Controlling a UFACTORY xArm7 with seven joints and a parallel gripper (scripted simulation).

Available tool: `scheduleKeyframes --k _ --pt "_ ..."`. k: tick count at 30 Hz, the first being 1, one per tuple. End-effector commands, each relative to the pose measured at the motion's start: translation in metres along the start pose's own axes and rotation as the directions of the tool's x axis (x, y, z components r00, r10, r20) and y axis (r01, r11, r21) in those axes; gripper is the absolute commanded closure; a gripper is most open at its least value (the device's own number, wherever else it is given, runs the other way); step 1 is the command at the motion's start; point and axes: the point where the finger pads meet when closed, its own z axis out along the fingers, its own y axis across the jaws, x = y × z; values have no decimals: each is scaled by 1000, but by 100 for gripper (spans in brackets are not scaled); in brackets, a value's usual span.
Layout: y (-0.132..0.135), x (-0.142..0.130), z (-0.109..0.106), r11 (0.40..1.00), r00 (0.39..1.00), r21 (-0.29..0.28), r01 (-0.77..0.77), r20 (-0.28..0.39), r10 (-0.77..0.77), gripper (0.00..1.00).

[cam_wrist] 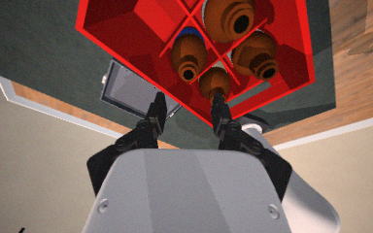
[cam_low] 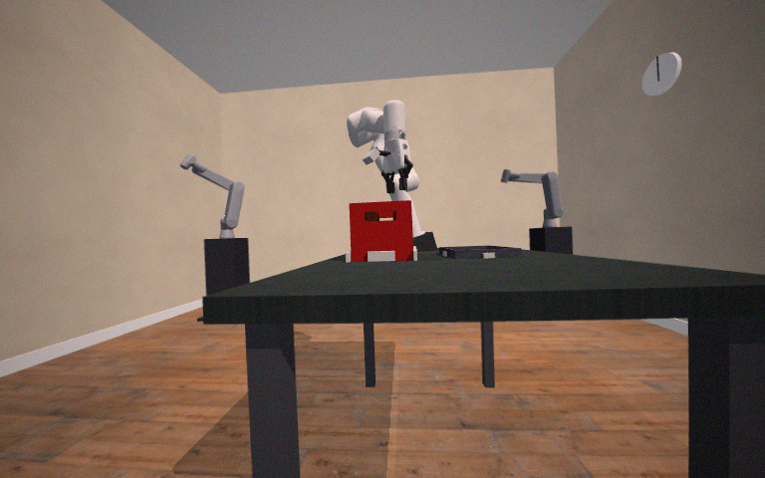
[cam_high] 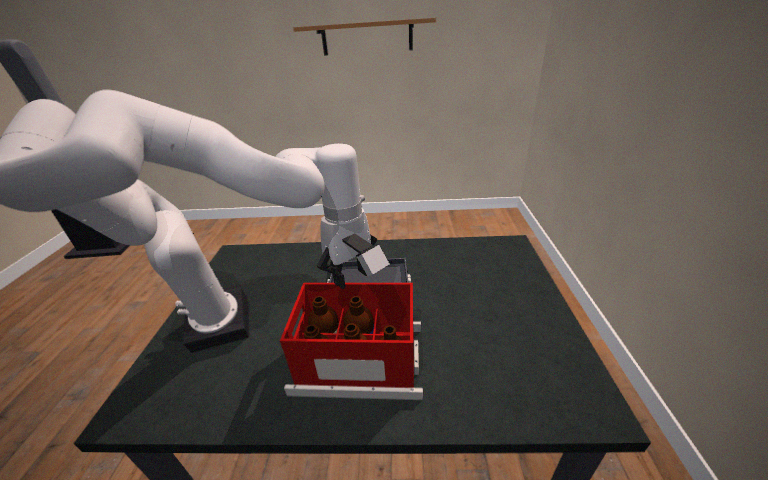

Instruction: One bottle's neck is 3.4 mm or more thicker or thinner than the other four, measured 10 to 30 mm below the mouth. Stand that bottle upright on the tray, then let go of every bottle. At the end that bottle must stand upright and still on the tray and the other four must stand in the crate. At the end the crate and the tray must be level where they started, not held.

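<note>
Right now I have the end effector (cam_high: 338,270) hanging above the back rim of the red crate (cam_high: 348,355), fingers parted and holding nothing; in the exterior view it sits clear above the crate's top edge. The crate stands near the middle of the dark surface (cam_high: 509,350), a little toward the front edge, with a white label on its front wall and a pale rail (cam_high: 353,391) lying against its base. Five brown bottles stand inside: two in the back row (cam_high: 321,314) (cam_high: 356,313), three in the front row (cam_high: 310,331) (cam_high: 351,330) (cam_high: 389,332). From the top view the two rear ones show more of their shoulders; I cannot tell from these views which neck differs. The back right cell looks unoccupied. In the wrist view three mouths are visible, and one finger (cam_wrist: 219,111) overlaps the nearest bottle (cam_wrist: 215,83) in line of sight; contact I cannot confirm. The grey tray (cam_high: 399,267) lies directly behind the crate, toward the surface's back edge, mostly hidden by the wrist; no bottle shows on the part I can see.
</note>
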Motion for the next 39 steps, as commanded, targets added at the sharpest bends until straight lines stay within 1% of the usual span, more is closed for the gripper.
scheduleKeyframes --k 1,22,39 --pt "-1 1 -1 1000 1000 3 0 -2 0 35" --pt "-1 1 4 1000 1000 3 0 -2 0 35" --pt "-1 1 23 1000 1000 3 0 -2 0 35"
